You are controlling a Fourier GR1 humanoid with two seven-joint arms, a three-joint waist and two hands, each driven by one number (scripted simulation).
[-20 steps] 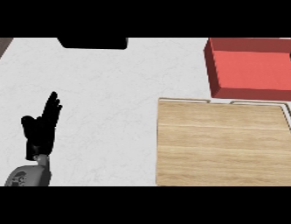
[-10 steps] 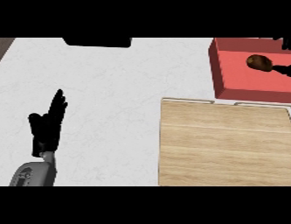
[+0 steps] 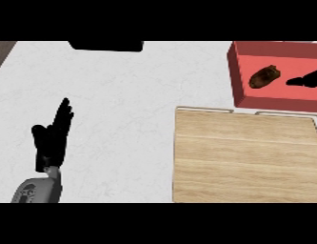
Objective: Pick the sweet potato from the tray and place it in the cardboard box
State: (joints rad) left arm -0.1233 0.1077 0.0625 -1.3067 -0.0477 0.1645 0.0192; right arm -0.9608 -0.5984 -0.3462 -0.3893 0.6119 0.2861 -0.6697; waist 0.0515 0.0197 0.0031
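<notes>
Brown lumpy sweet potato (image 3: 265, 76) lies inside the red box (image 3: 279, 101), just beside the black right hand (image 3: 314, 77), whose fingers I cannot tell apart or together, so the job looks done, while the left hand (image 3: 52, 138) rests open.

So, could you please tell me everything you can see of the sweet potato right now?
The sweet potato is a small, dark brown, lumpy oval with a dull, rough-looking skin. It lies on its side, slanted, on the floor of the red box at the counter's far right, close to the left wall. The right hand reaches in just beside it, a narrow gap between them; nothing else touches it.
</notes>
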